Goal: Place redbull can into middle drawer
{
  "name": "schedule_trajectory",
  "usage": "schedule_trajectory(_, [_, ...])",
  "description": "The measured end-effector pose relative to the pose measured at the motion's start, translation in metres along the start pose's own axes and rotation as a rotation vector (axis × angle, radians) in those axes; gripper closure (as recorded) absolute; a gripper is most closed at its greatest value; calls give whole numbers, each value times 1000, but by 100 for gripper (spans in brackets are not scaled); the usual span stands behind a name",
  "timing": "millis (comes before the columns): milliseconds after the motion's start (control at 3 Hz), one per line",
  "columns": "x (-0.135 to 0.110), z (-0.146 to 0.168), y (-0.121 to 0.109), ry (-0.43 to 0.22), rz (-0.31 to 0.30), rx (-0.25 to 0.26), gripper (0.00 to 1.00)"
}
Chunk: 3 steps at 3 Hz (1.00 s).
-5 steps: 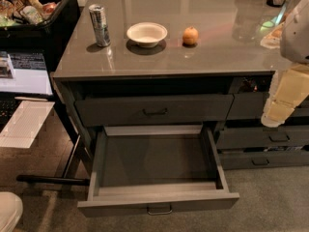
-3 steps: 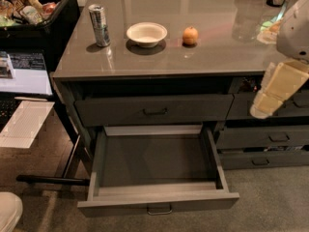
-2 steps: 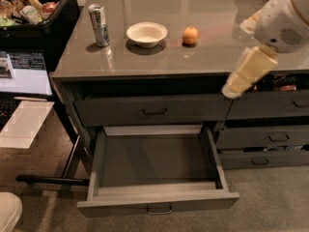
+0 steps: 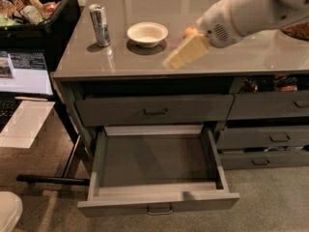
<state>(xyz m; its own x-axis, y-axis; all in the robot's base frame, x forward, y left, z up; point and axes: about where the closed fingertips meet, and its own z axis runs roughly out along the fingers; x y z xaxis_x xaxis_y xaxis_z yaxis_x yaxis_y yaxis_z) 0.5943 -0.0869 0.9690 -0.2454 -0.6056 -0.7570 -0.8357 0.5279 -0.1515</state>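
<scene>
The redbull can stands upright on the grey counter at its far left, left of a white bowl. The middle drawer is pulled wide open below the counter, its box empty, with a small metal loop handle on its front. My gripper, cream-coloured at the end of a white arm, hangs over the counter near its front edge, right of the bowl and well right of the can, holding nothing that I can see.
An orange fruit lies behind the gripper, partly hidden. The top drawer front is closed. Narrower drawers sit at the right. A black bin of snacks, a screen and a floor bar are at the left.
The arm has swung from the right edge of the view leftward and upward, from beside the right drawers to over the counter near the bowl. The can, bowl and drawer have not moved.
</scene>
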Motion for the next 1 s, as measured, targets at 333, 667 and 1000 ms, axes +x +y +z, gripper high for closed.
schedule_trajectory(333, [-20, 1, -11, -63, -2, 51, 0])
schedule_trajectory(667, [-20, 0, -12, -62, -2, 53, 0])
schedule_trajectory(1000, [-19, 8, -15, -134, 47, 75, 0])
